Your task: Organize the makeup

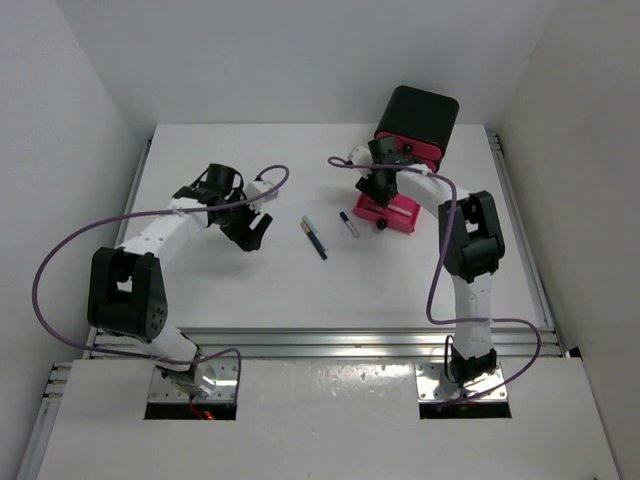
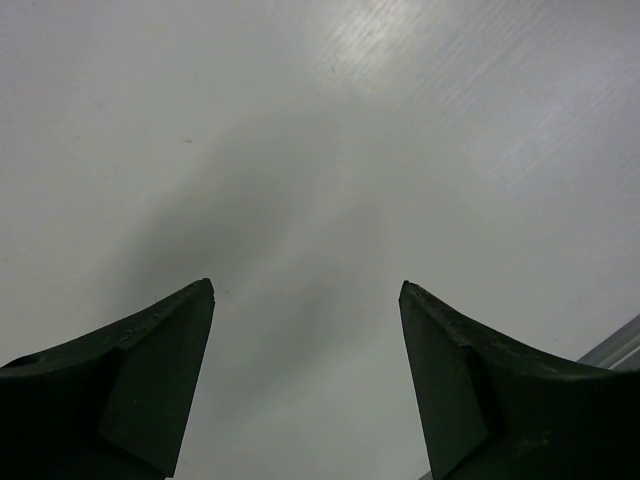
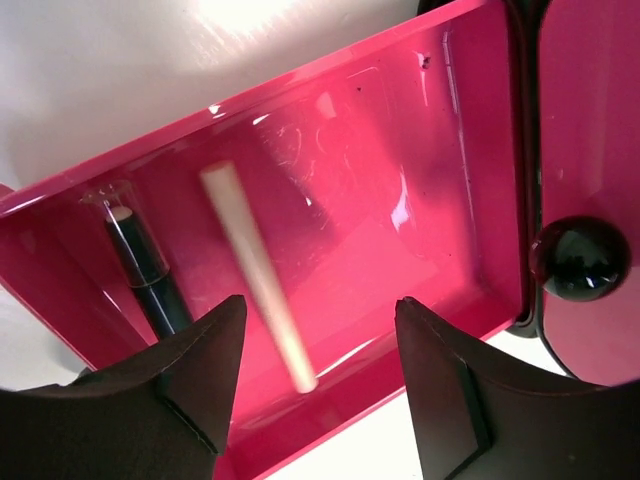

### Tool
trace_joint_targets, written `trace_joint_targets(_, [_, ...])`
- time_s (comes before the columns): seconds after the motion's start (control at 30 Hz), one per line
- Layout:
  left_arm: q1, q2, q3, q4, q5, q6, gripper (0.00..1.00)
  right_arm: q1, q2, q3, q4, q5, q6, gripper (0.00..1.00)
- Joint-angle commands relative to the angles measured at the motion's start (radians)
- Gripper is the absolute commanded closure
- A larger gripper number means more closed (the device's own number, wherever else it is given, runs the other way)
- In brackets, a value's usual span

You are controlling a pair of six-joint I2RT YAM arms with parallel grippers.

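Left gripper (image 2: 305,290) spread, moving, well left of drawer (image 3: 470,200) | teal pencil (image 1: 316,239), dark pencil (image 1: 349,224) just left of drawer | right gripper (image 3: 320,305) spread over drawer, beige pencil (image 3: 258,275) loose inside | I judge drop done; next I fetch the dark pencil.

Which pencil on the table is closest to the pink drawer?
The short black pencil, lying just left of the pink drawer. The longer pencil with the tan end lies farther left, away from the drawer.

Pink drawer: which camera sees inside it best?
Right wrist view: it looks straight into the pink drawer, at a beige pencil and a dark pencil. The top view shows it small; the left wrist view, only table.
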Motion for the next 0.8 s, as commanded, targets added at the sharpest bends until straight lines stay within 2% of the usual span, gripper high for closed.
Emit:
trace_joint_targets(0.0, [0.01, -0.051, -0.038, -0.001, 0.039, 0.006, 0.19, 0.003, -0.091, 0.061, 0.001, 0.009, 0.04, 0.38])
trace_joint_targets(0.1, [0.01, -0.089, -0.112, 0.01, 0.039, 0.015, 0.18, 0.011, -0.157, 0.053, 0.004, 0.019, 0.161, 0.37])
trace_joint_targets(0.17, [0.01, -0.12, -0.189, 0.027, 0.03, 0.015, 0.18, 0.016, -0.22, 0.031, -0.019, -0.044, 0.28, 0.3])
trace_joint_targets(0.2, [0.01, -0.142, -0.22, 0.056, 0.021, 0.015, 0.18, 0.019, -0.234, 0.025, -0.034, -0.207, 0.32, 0.3])
trace_joint_targets(0.33, [-0.004, -0.311, -0.381, 0.166, -0.063, -0.008, 0.18, 0.092, -0.228, 0.002, -0.042, -0.427, 0.44, 0.36])
trace_joint_targets(0.37, [-0.013, -0.342, -0.411, 0.195, -0.093, -0.023, 0.18, 0.129, -0.205, 0.004, -0.043, -0.435, 0.449, 0.38])
trace_joint_targets(0.47, [-0.039, -0.442, -0.532, 0.321, -0.209, -0.092, 0.18, 0.215, -0.144, 0.008, -0.01, -0.345, 0.455, 0.46])
trace_joint_targets(0.5, [-0.055, -0.505, -0.588, 0.35, -0.234, -0.109, 0.18, 0.227, -0.133, 0.007, 0.013, -0.325, 0.471, 0.53])
trace_joint_targets(0.53, [-0.064, -0.533, -0.613, 0.4, -0.257, -0.129, 0.18, 0.233, -0.113, 0.005, 0.029, -0.249, 0.489, 0.56])
trace_joint_targets(0.6, [-0.079, -0.574, -0.671, 0.442, -0.308, -0.192, 0.18, 0.235, -0.087, 0.025, 0.021, -0.218, 0.56, 0.64])
trace_joint_targets(0.7, [-0.098, -0.599, -0.695, 0.524, -0.341, -0.239, 0.17, 0.238, -0.076, 0.034, -0.04, -0.084, 0.598, 0.67])
trace_joint_targets(0.77, [-0.113, -0.565, -0.695, 0.547, -0.341, -0.25, 0.17, 0.24, -0.094, 0.008, -0.072, -0.02, 0.6, 0.64])
